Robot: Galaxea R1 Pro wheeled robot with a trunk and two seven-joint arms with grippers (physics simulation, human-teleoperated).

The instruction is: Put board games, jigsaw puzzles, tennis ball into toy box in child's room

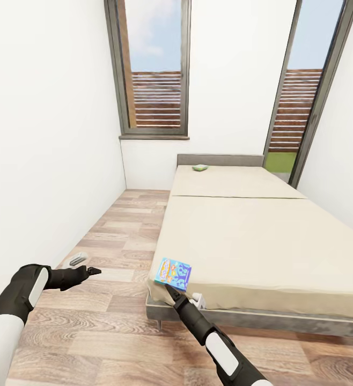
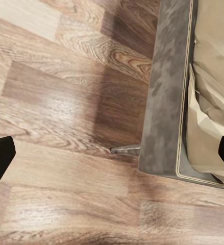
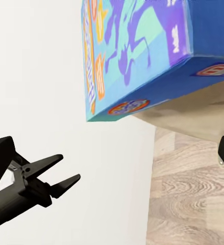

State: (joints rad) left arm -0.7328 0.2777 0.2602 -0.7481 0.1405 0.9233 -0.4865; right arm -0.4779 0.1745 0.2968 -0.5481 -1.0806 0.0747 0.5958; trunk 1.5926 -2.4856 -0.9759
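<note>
A blue board game point(image 1: 173, 272) lies on the near left corner of the bed point(image 1: 262, 236), its end jutting a little past the mattress edge. My right gripper point(image 1: 172, 292) is just in front of and below this box, open; in the right wrist view the blue board game point(image 3: 142, 56) sits ahead of the wide-spread fingers point(image 3: 0, 153), untouched. A second, greenish board game point(image 1: 200, 168) rests at the far end of the bed by the headboard. My left gripper point(image 1: 93, 271) hovers open over the floor, left of the bed. The toy box and table are out of view.
A white wall runs close along the left, with a strip of wood floor point(image 1: 117, 230) between it and the bed. The small grey object point(image 1: 78, 260) seen near that wall is part of my left wrist. The left wrist view looks down on the bed frame point(image 2: 165, 102) and its metal leg point(image 2: 124, 149).
</note>
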